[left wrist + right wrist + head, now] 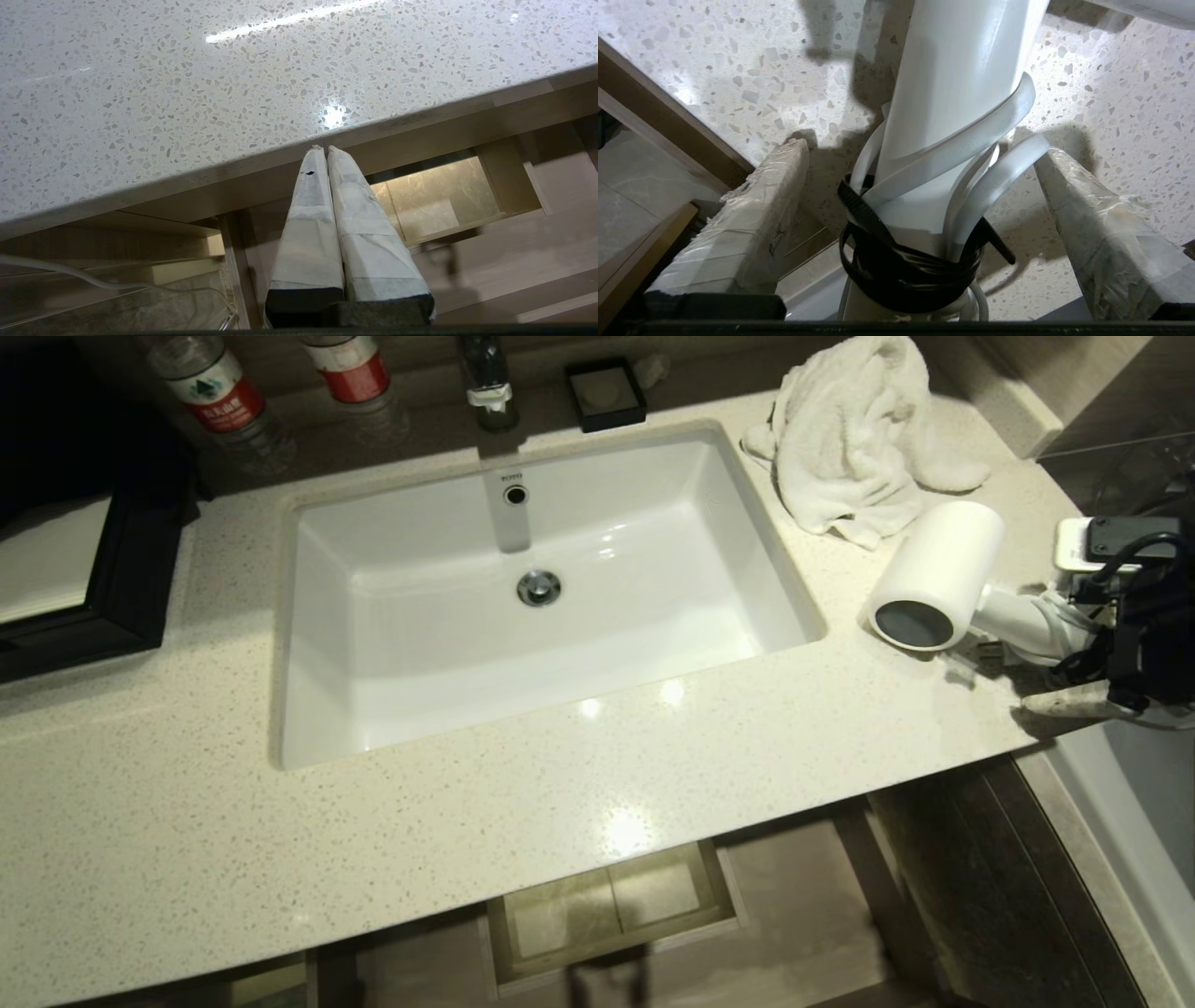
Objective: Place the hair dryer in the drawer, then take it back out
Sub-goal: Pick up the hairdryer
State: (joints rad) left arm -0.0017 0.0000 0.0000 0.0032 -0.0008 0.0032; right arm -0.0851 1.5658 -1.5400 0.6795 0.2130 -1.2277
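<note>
The white hair dryer (938,574) lies on the speckled counter (653,775) near its right end, dark mesh end facing the counter's front edge. Its handle (962,60) points toward my right gripper (1064,625), with the white cord bound to it by a black tie (901,266). The right gripper (920,149) is open, one taped finger on each side of the handle, both apart from it. Below the counter the drawer (803,896) stands pulled out, its boxed cut-out (607,905) showing. My left gripper (322,149) is shut and empty, parked under the counter's front edge above the drawer (514,252).
A crumpled white towel (859,439) lies just behind the dryer. The white sink (317,616) fills the counter's middle, with a faucet (485,383), two bottles (219,392) and a black dish (607,392) behind it. A black tray (121,579) sits far left. The counter's right edge is beside the dryer's handle.
</note>
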